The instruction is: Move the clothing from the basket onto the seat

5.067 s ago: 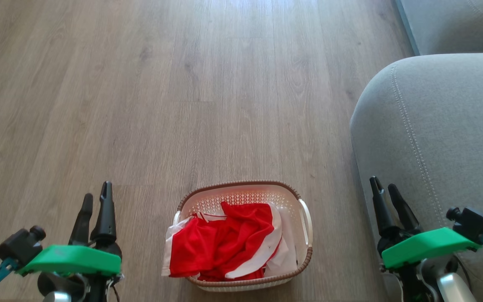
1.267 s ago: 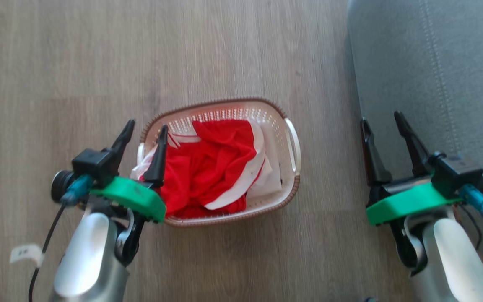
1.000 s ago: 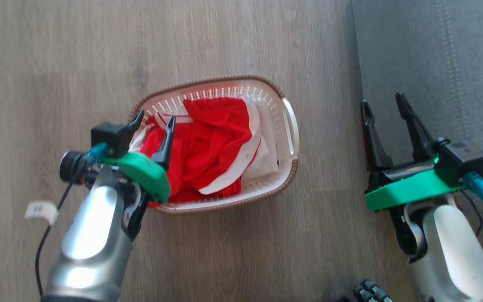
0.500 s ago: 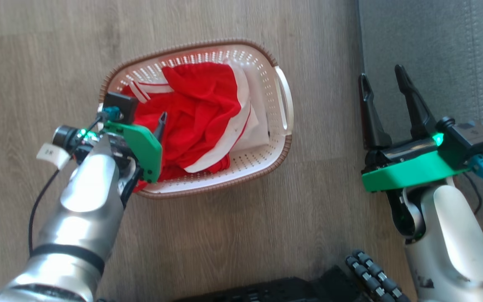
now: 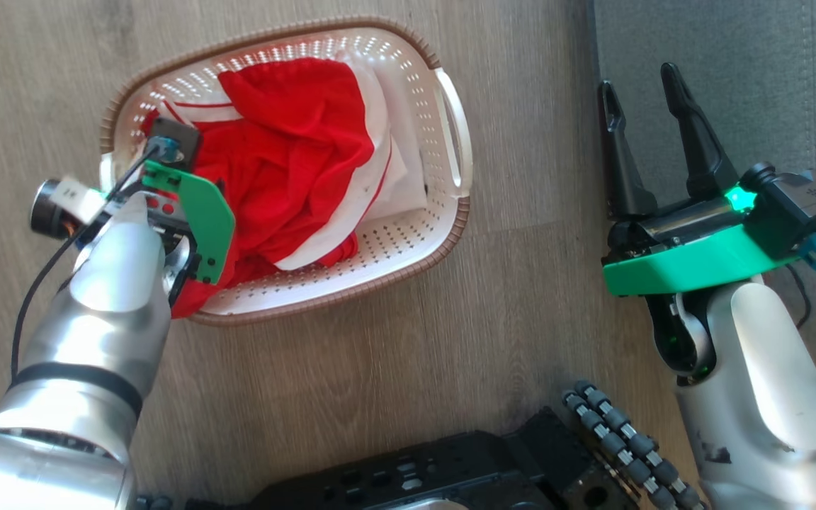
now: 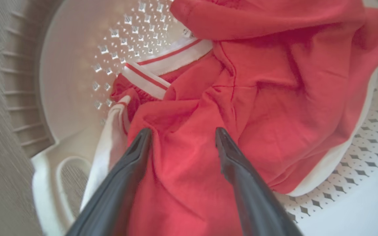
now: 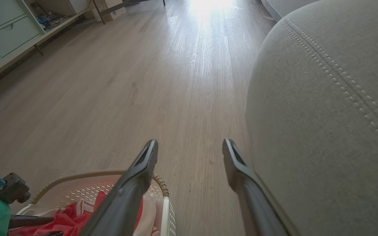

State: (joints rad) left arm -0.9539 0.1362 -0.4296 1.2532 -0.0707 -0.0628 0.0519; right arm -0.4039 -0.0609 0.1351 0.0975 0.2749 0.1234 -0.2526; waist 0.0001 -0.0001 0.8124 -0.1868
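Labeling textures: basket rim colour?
Brown, woven-look; the basket rim shows best in the head view.

A living room in a home, by the look of it. A big grey fabric sofa (image 7: 323, 114) stands on a wood-plank floor (image 7: 162, 82). Just beside the sofa sits a laundry basket (image 5: 380, 244) of red jerseys (image 5: 287, 134). Pale drawers (image 7: 7, 36) stand well across the floor from the sofa.
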